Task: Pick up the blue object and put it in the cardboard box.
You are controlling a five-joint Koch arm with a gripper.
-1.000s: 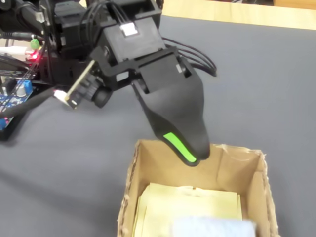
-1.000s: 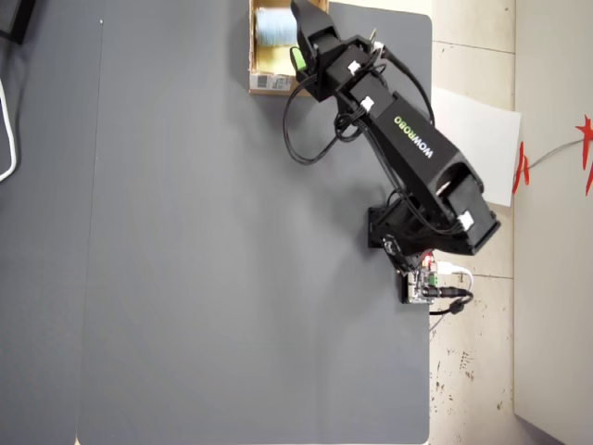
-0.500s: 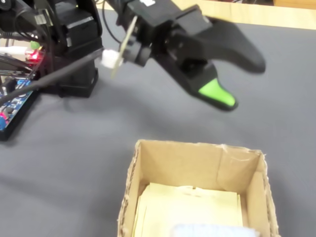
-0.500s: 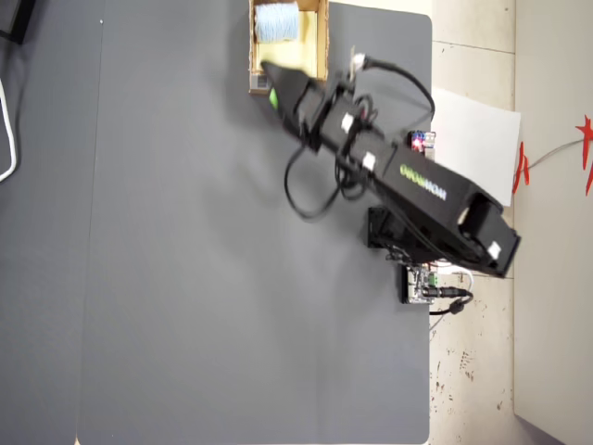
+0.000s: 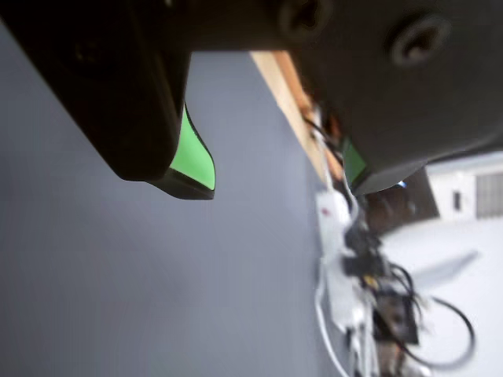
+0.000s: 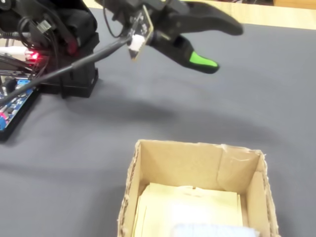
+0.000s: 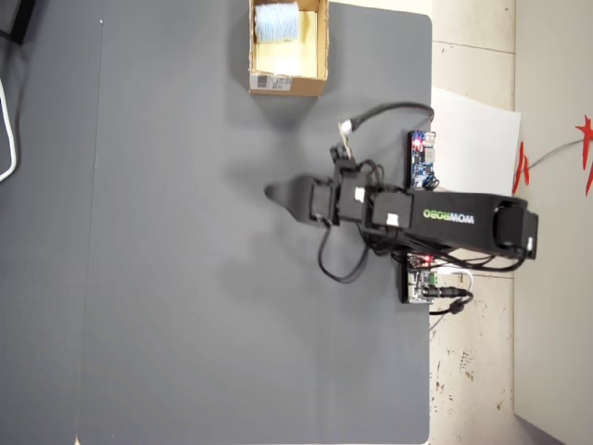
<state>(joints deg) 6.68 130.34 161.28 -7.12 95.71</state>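
Looking down from overhead, we find the small pale blue roll of wound string already lying inside the small tan cardboard box, at its far end, with the box sitting at the top edge of the dark grey matte table mat. In the fixed view only a pale sliver of the roll shows at the bottom of the picture, on the box's yellowish floor. The black plastic gripper with green pads hangs in the air well clear of the box, jaws apart and empty; the wrist view shows a plain gap between the 2 tips. We judge the roll light and squashy, unlikely to slip or break; its round sides would suit the pads best. The box looks thin, rough-edged and easy to nudge, so we would keep clear of its walls.
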